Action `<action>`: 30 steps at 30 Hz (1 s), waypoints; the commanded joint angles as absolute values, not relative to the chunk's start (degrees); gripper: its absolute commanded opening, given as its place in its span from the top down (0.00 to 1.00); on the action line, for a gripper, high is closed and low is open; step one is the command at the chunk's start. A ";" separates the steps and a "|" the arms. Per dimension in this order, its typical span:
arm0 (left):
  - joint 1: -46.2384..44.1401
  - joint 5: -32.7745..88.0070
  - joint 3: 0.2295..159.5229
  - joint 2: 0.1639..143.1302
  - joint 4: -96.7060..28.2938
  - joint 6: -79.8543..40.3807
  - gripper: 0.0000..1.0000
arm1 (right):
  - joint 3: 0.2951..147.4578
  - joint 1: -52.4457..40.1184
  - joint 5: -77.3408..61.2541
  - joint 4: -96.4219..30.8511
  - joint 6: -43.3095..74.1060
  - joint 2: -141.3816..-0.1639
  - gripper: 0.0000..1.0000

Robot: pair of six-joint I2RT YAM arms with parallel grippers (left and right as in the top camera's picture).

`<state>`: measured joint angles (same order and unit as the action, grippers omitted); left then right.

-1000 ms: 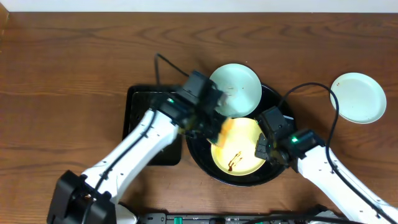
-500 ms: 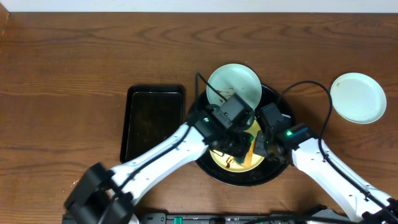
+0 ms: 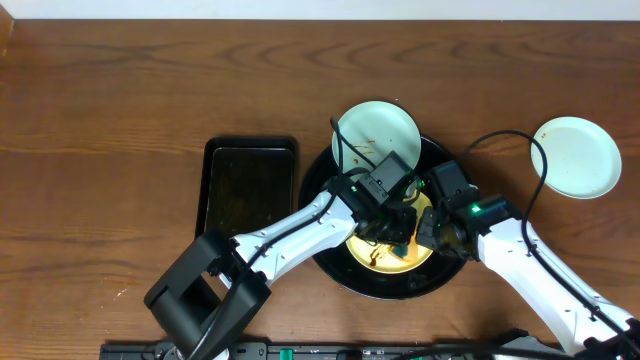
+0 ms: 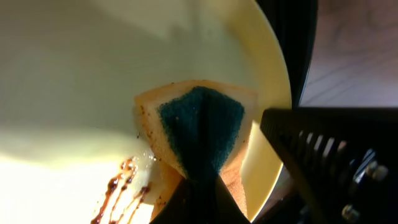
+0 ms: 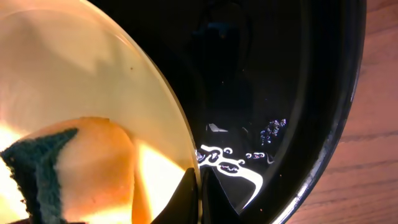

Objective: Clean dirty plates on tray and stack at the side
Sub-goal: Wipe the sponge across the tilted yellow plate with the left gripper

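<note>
Yellow plate [image 3: 382,262] lies inside the round black tray [image 3: 400,292], with brown sauce [image 4: 121,193] streaked across its face. Your left tool [image 4: 199,180] is clenched on a sponge [image 4: 199,127], its green scrub side up toward the wrist camera, pressed on that plate close to the rim. Your right tool [image 5: 199,193] pinches the plate's edge. One smeared mint plate [image 3: 375,135] rests over the tray's far rim. The other mint plate [image 3: 576,157] sits on the counter [image 3: 120,120], well off to the right. A rectangular tray [image 3: 250,195] lies left of the round one.
</note>
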<state>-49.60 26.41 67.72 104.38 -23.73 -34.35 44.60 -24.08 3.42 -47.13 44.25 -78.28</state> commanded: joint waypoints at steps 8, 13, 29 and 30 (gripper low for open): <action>-49.58 15.18 67.70 105.69 -30.70 -34.89 0.93 | 44.47 -23.55 2.70 -47.55 43.62 -78.54 0.99; -49.58 11.35 67.70 105.69 -33.63 -34.81 0.93 | 44.47 -23.55 2.70 -47.62 43.62 -78.54 0.98; -49.54 -4.36 67.72 105.49 -41.15 -39.99 0.93 | 44.47 -23.55 2.74 -48.66 43.64 -78.54 0.98; -49.52 -4.38 67.75 105.32 -41.12 -39.97 0.93 | 44.47 -23.55 2.74 -48.66 43.62 -78.54 0.98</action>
<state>-49.69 -0.01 67.75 104.84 -40.29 -38.68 44.51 -24.08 1.10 -48.38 44.23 -78.30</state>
